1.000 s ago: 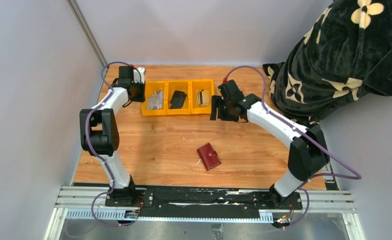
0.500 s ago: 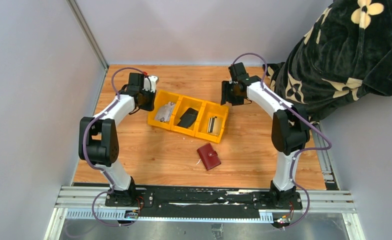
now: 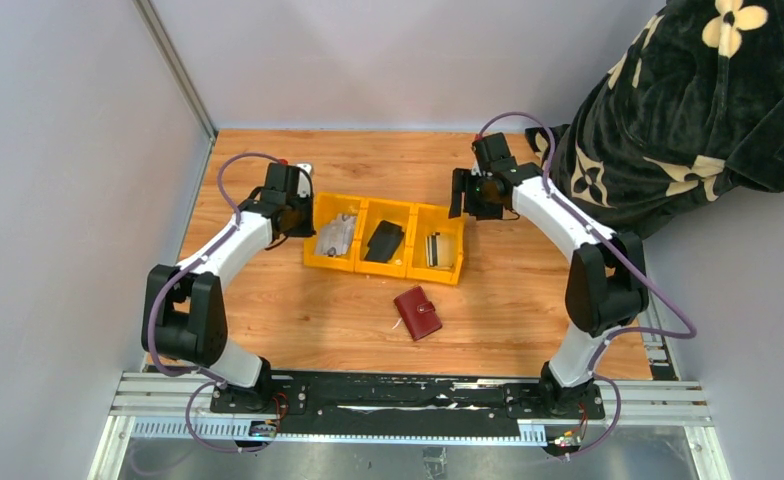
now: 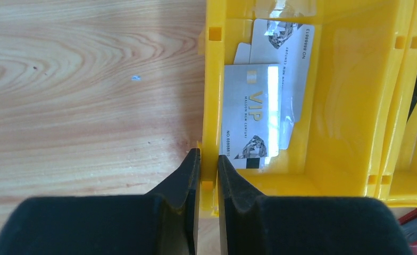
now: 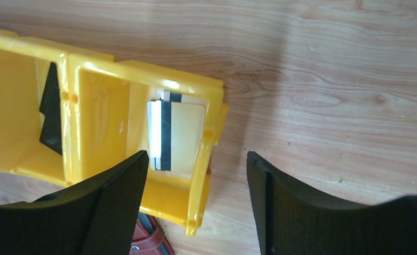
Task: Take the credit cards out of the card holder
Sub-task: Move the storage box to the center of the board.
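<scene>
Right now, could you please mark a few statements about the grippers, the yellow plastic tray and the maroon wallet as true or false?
1. The left gripper is clamped on an end wall of the yellow three-compartment plastic tray. True.
2. The right gripper grips the tray too. False: its jaws stand open, holding nothing.
3. The small maroon leather-like card holder lies inside the tray. False: it lies closed on the wooden table, outside the tray.
4. Silvery-grey plastic cards lie in the compartment next to the left gripper. True.
</scene>
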Motion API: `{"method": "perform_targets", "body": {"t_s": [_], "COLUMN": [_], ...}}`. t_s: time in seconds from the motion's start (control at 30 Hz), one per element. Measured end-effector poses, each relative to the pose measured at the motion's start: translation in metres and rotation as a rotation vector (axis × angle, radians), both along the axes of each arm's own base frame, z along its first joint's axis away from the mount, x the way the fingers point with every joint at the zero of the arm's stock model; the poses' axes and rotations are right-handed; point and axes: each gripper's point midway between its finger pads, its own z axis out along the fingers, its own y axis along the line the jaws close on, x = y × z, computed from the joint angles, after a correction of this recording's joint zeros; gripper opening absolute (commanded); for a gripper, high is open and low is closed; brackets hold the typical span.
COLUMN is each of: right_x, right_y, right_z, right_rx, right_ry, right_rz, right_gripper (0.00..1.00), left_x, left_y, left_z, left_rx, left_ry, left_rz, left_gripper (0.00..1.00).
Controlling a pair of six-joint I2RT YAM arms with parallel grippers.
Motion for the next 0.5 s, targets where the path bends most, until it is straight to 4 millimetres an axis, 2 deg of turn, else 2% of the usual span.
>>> {"method": "perform_targets", "body": {"t_s": [0.13, 0.37, 0.43, 0.5], "right_x": [-0.006, -0.032, -0.03, -0.029], "right_y": [-0.003, -0.014, -0.017, -0.021], "right_z": [0.008, -0.034, -0.036, -0.039], "right_rx": [0.008, -0.046, -0.053, -0.058], "right_ry": [-0.025, 0.087, 0.088, 0.092], "right_rz": [0.0, 0.006, 0.006, 0.0], "right_gripper": [0.57, 0.45, 0.38, 0.37], "left_x": [-0.006, -0.023, -0.023, -0.02], "left_y": [-0.004, -0.025, -0.027, -0.028], "left_z": [0.002, -0.005, -0.006, -0.006], "left_rx": [-0.018, -0.052, -0.054, -0.051], "left_ry": [-0.002, 0.021, 0.026, 0.028], "left_rz": [0.033, 0.039, 0.036, 0.035], "left_gripper": [0.04, 0.06, 0.08, 0.11]}}
